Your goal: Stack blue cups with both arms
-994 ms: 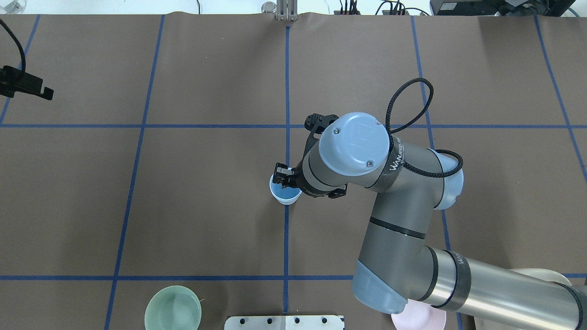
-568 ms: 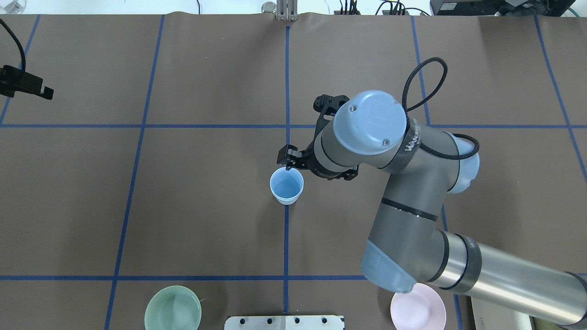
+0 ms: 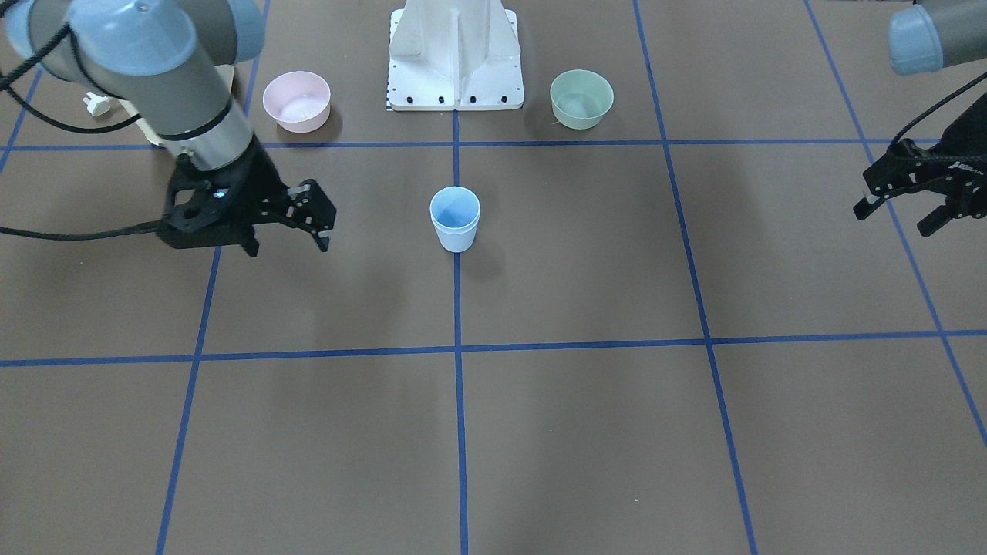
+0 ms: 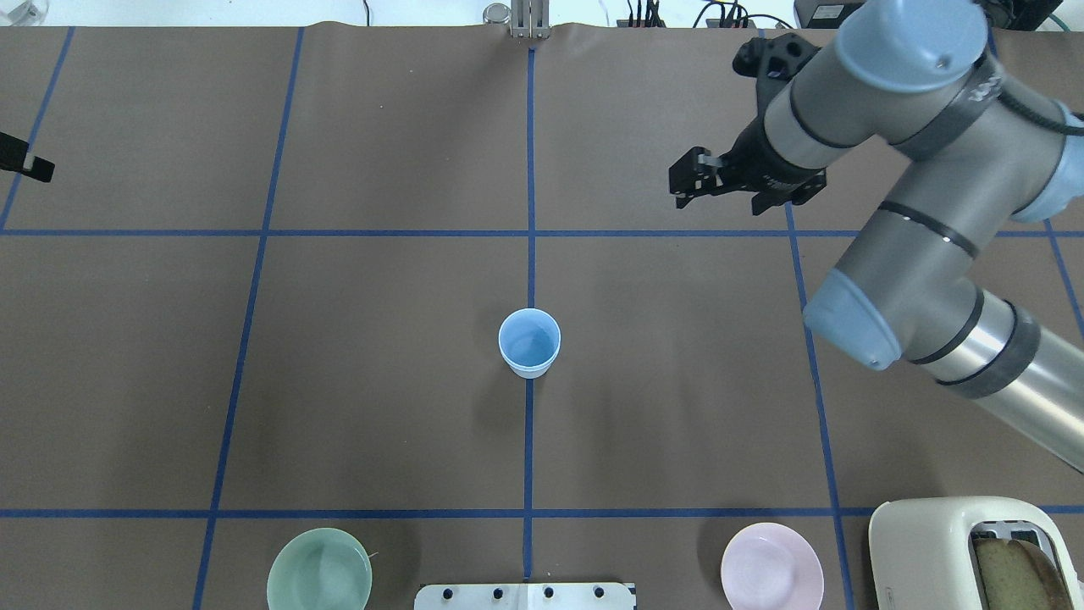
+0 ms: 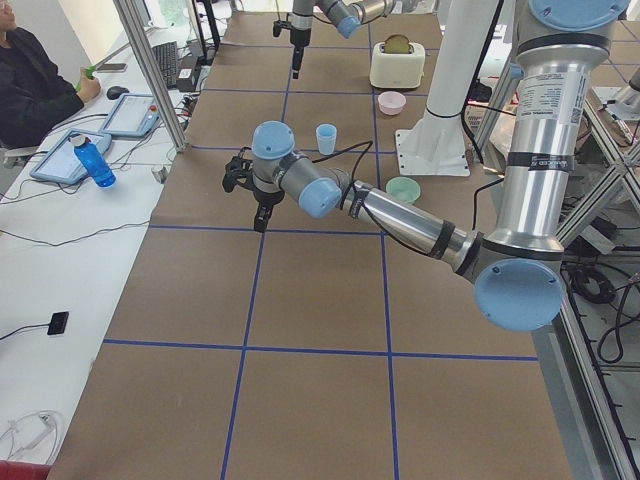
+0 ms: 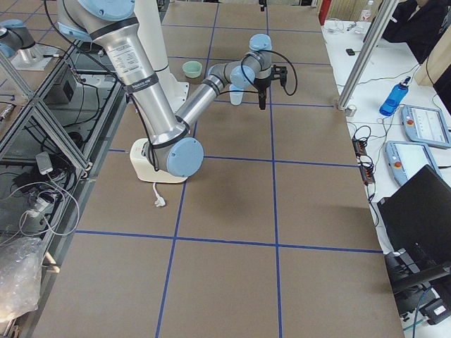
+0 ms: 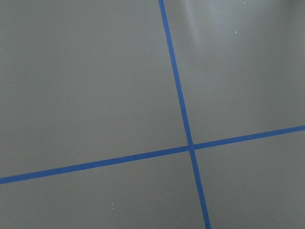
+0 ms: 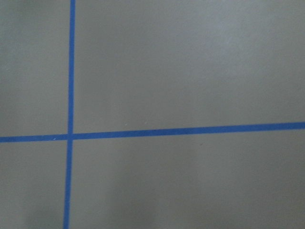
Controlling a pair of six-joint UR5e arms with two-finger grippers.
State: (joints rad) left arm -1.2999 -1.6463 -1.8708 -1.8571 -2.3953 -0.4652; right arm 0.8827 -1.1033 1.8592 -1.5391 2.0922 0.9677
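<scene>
One pale-blue cup shape [image 4: 529, 341] stands upright on the centre tape line, also in the front view [image 3: 455, 218]. No separate second blue cup shows in any view, and I cannot tell whether one is nested inside it. My right gripper [image 4: 688, 180] hangs open and empty above the table, well to the far right of the cup; in the front view it [image 3: 316, 217] is left of the cup. My left gripper [image 3: 894, 218] is open and empty at the table's left side, with only its tip [image 4: 27, 165] at the overhead edge. Both wrist views show only mat and tape.
A mint-green bowl [image 4: 319, 569] and a pink bowl [image 4: 771, 566] sit at the near edge, on either side of the white pedestal [image 3: 455, 54]. A cream toaster [image 4: 948, 551] holding bread is at the near right corner. A person sits beside the table [image 5: 35, 85].
My right gripper has left the cup's rim, risen and swung far to the right and away. The cup stayed in place. My left gripper has slid further left.
</scene>
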